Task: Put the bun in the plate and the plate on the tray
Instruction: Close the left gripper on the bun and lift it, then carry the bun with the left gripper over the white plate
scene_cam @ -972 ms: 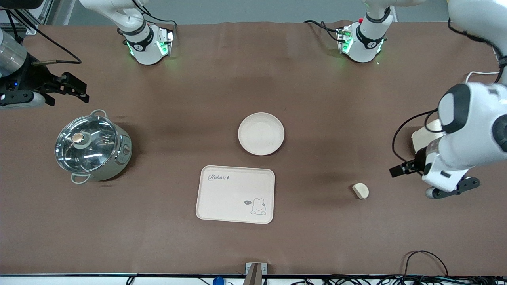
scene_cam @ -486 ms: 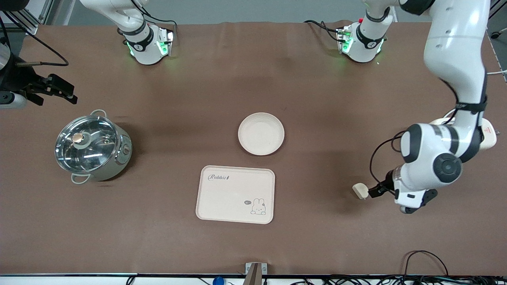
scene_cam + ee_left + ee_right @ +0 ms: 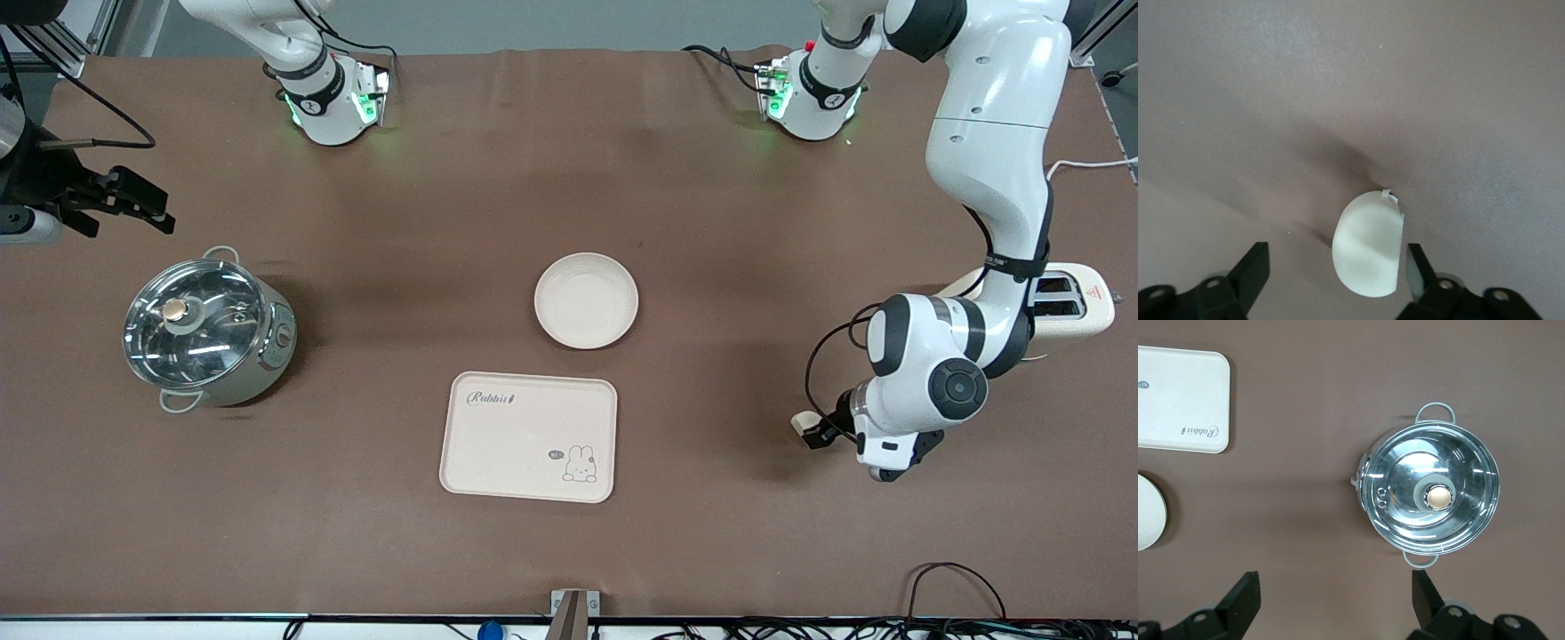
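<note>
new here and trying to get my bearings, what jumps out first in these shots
The left gripper is down at the bun on the table toward the left arm's end, its open fingers straddling it and starting to close. In the middle sit the empty round plate and, nearer the front camera, the rabbit tray. A shiny lidded pot stands toward the right arm's end, where the open right gripper waits above the table.

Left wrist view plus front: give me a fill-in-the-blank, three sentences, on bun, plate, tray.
The small cream-white half-round bun lies between the open fingers of the ____ gripper.
The round cream-beige plate holds ____.
The plate sits ____ from the front camera than the rectangular rabbit-print tray.

Missing words: left; nothing; farther
</note>
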`<act>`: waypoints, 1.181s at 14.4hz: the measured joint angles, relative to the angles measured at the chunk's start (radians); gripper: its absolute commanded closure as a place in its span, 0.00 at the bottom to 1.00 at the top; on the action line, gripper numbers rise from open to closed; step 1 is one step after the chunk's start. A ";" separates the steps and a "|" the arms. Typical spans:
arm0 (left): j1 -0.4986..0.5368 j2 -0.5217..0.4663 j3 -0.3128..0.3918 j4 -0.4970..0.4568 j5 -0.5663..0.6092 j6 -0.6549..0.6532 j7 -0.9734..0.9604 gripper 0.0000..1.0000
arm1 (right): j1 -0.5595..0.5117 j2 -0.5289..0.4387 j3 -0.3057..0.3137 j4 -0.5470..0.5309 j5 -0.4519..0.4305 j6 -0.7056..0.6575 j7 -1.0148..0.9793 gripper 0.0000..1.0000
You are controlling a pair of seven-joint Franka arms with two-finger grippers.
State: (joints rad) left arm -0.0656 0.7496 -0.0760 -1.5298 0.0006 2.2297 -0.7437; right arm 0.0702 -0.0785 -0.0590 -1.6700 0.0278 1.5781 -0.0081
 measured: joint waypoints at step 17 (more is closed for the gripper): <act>-0.013 -0.034 -0.118 0.026 -0.063 -0.098 -0.082 0.79 | -0.001 0.009 -0.001 -0.001 0.000 -0.009 0.000 0.00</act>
State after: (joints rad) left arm -0.0786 0.7158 -0.1938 -1.5036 -0.0623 2.1318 -0.8255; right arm 0.0694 -0.0695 -0.0597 -1.6706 0.0278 1.5696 -0.0081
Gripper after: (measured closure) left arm 0.784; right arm 0.000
